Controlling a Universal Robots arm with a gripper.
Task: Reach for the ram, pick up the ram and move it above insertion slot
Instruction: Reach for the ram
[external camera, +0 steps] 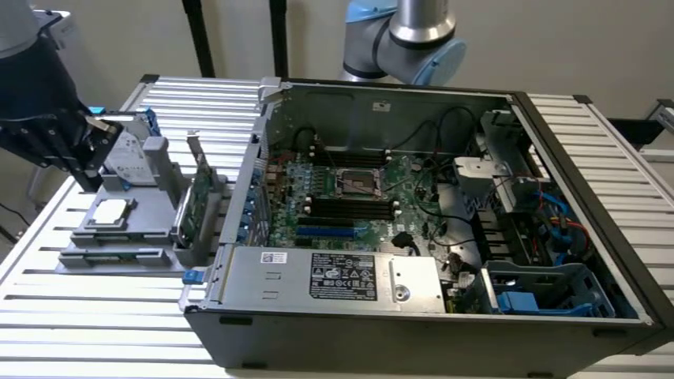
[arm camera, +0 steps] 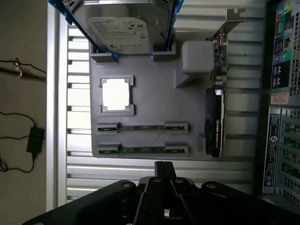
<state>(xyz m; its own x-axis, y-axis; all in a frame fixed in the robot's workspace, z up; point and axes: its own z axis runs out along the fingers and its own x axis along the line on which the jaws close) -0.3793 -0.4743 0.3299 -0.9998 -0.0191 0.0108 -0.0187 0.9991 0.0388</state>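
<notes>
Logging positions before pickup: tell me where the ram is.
The ram lies beside a twin stick in the gray tray at the exterior view's left, outside the computer case, near the square chip.

— Where's the ram (arm camera: 142, 127)?
— I see a thin green stick, held at both ends in the grey holder (arm camera: 154, 108). A second stick (arm camera: 142, 150) lies parallel just beside it.
— Seated yet?
— No, I see it well apart from the insertion slot (external camera: 353, 207).
</notes>
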